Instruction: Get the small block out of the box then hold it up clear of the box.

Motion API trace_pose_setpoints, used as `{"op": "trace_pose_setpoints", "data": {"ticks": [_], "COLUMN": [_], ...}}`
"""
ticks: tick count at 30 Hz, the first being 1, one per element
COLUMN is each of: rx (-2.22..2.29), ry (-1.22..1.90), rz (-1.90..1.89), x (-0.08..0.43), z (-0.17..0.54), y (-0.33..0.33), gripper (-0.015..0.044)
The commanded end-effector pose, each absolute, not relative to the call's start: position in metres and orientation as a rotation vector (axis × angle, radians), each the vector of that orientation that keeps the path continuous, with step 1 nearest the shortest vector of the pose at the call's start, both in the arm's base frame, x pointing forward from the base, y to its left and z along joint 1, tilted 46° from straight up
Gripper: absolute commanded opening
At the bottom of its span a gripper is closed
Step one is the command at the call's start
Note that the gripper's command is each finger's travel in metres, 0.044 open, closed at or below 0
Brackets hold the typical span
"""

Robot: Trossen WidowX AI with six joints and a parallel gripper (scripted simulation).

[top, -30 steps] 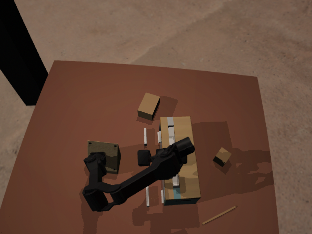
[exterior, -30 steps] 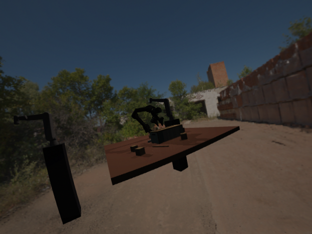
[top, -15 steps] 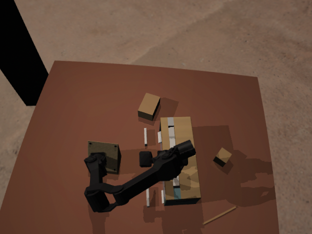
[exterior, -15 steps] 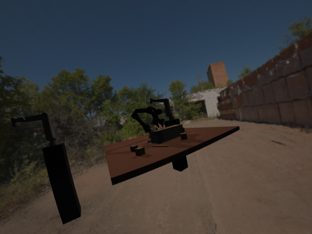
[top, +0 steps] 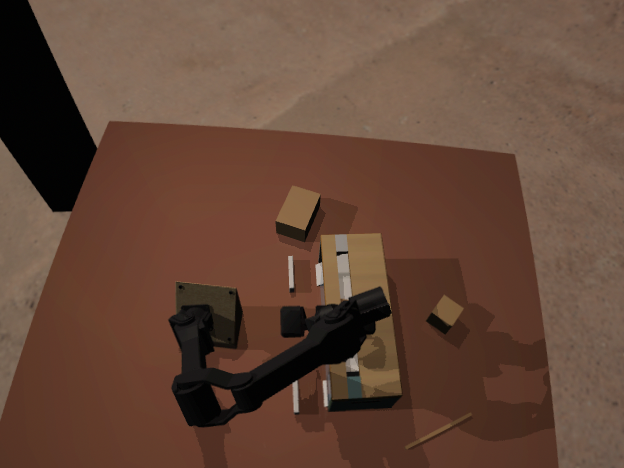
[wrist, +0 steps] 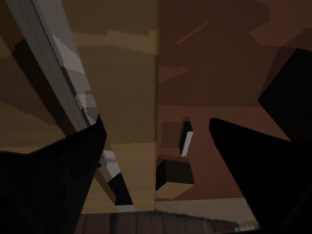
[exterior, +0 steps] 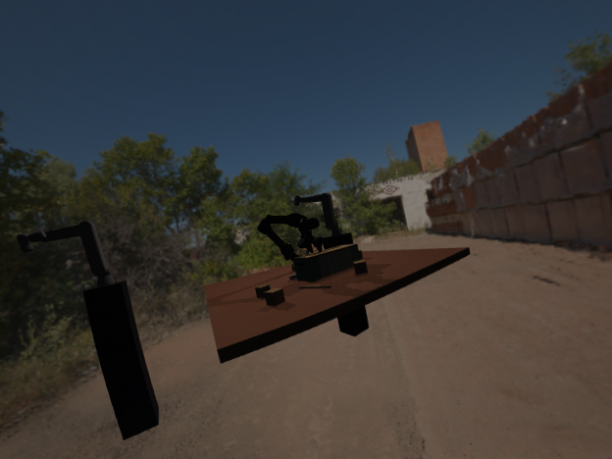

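The box stands upright on the table, with a long slot in its wooden top and pale shelf parts below. The small block cannot be made out; the arm covers the middle of the slot in the top view. My gripper points down over the box and is open and empty. In the wrist view its left fingertip overlaps the slot and its right fingertip lies over the table side. Fingertip height above the box top cannot be told.
A larger wooden block lies beyond the box's far end. A smaller one lies right of the box, a thin stick near the lower right. White strips stand between box and arm base.
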State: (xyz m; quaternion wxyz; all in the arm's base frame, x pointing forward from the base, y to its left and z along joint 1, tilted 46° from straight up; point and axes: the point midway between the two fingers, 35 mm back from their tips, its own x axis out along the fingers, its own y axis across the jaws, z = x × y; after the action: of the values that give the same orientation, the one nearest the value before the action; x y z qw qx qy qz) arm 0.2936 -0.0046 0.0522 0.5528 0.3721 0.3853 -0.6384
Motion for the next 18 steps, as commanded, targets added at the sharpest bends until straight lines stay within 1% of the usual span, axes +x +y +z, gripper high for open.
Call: {"op": "trace_pose_setpoints", "data": {"ticks": [1,18], "rx": [0.868,0.878], "ry": [0.914,0.909], "rz": [-1.51,-1.51], "x": [0.292,0.291], "z": [0.047,0.033], "y": [-0.009,-0.022], "gripper": [0.04,0.04]}}
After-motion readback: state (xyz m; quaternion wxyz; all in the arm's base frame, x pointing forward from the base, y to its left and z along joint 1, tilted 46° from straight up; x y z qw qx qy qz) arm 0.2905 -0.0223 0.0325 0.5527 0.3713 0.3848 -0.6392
